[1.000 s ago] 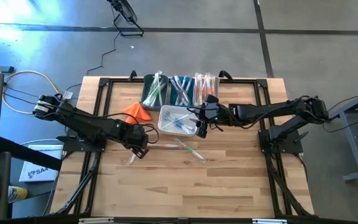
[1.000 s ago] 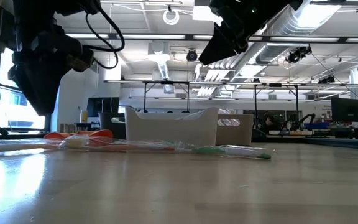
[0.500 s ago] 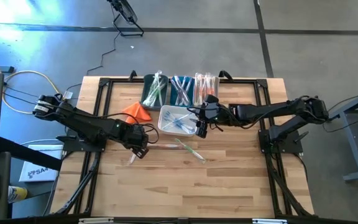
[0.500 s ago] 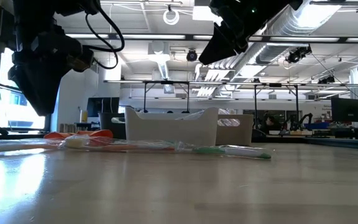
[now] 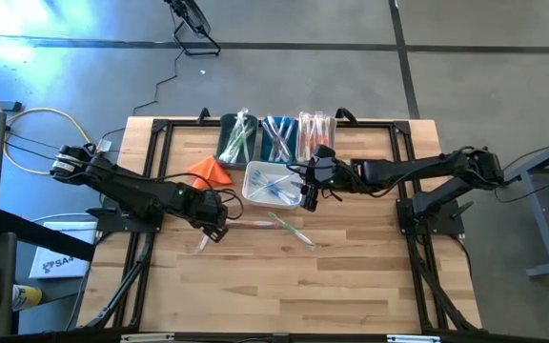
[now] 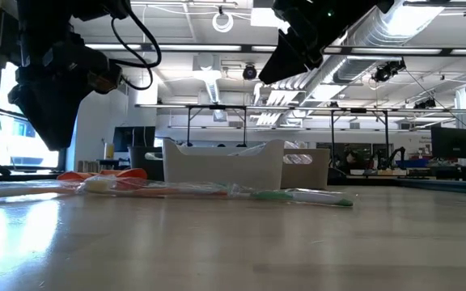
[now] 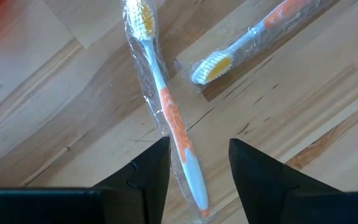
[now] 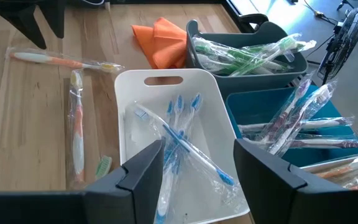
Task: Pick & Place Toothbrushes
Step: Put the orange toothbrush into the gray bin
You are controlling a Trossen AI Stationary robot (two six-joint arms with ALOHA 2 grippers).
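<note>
Three wrapped toothbrushes lie flat on the wooden table: an orange-handled one [image 7: 174,118] under my left gripper, a second orange one [image 7: 260,34] beside it, and a green one [image 5: 292,231] further right. My left gripper [image 7: 199,171] hangs open above the table, pointing steeply down, one finger on each side of the first brush's handle end, clear of it. My right gripper [image 8: 199,177] hovers open over the white bin [image 8: 166,79], which holds blue toothbrushes [image 8: 179,140].
At the far edge stand a green bin [image 5: 236,140], a blue bin [image 5: 277,138] and a clear bin of orange brushes [image 5: 315,133], all holding wrapped toothbrushes. An orange folded cloth [image 5: 211,171] lies left of the white bin. Bare tabletop lies toward the near edge.
</note>
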